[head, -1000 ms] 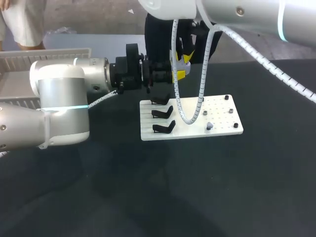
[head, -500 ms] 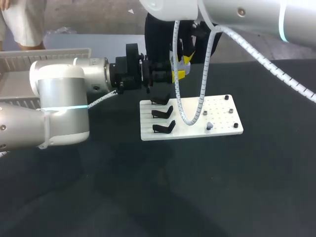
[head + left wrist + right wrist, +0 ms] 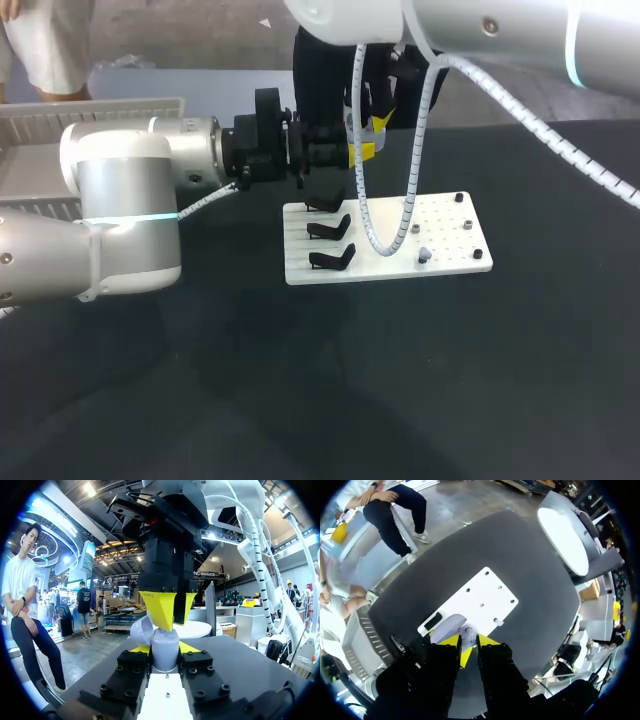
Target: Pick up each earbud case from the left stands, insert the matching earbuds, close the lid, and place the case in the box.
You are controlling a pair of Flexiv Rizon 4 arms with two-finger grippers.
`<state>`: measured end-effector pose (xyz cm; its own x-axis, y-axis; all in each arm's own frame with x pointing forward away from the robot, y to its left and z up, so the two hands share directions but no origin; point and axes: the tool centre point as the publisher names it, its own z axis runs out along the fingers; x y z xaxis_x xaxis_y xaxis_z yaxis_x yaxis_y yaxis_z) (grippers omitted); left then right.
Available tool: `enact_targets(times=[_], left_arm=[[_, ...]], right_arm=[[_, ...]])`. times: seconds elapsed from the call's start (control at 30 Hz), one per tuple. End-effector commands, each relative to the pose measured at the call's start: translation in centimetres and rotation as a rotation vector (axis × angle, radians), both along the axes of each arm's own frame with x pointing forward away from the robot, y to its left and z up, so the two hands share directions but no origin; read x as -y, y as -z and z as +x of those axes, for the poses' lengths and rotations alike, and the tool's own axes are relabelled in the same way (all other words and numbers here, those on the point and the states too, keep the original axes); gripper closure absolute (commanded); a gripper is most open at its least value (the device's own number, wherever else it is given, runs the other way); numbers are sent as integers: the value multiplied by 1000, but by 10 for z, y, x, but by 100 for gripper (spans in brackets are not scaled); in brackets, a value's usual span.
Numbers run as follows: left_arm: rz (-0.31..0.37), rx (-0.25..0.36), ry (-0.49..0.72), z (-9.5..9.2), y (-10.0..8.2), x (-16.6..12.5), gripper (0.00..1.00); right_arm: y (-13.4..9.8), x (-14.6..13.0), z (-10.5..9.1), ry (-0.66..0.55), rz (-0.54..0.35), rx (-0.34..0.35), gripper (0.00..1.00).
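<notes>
My left gripper [image 3: 162, 649] is shut on a pale grey earbud case [image 3: 165, 655], held upright with its lid [image 3: 142, 630] open. From above, my right gripper [image 3: 172, 611] reaches down into the case's mouth. In the right wrist view it [image 3: 469, 642] is shut on a small white earbud [image 3: 468, 631], right over the case's mouth, beside the open lid [image 3: 447, 626]. In the head view both grippers meet above the back left of the white board [image 3: 385, 262]: left [image 3: 320, 152], right [image 3: 368, 137]. Three black stands [image 3: 330, 232] on the board's left side are bare.
One small grey earbud [image 3: 424, 255] and several dark pegs [image 3: 467, 224] sit on the board's right half. A white slatted box [image 3: 60, 120] stands at the table's back left. A coiled white cable [image 3: 372, 235] hangs from my right arm over the board.
</notes>
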<state>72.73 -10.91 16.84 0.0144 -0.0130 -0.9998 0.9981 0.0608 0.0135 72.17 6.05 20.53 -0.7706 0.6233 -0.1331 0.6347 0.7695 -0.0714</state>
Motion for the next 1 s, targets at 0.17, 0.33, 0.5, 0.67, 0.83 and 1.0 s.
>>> enact_targets(times=[0.17, 0.33, 0.5, 0.67, 0.83, 1.0], left_arm=[[-3, 3, -7, -2, 0, 1, 100], [-3, 3, -7, -2, 0, 1, 100], [-3, 3, -7, -2, 0, 1, 100], [-3, 3, -7, -2, 0, 1, 100], [-3, 3, -7, -2, 0, 1, 100], [-3, 3, -7, -2, 0, 1, 100]], right_arm=[[2, 1, 1, -2, 8, 0, 100], [3, 1, -1, -16, 12, -3, 65], [3, 1, -5, -25, 33, 3, 57], [-6, 3, -19, -90, 81, 52, 53], [-9, 9, -35, -194, 137, 120, 40], [-10, 21, -52, -342, 157, 211, 0]])
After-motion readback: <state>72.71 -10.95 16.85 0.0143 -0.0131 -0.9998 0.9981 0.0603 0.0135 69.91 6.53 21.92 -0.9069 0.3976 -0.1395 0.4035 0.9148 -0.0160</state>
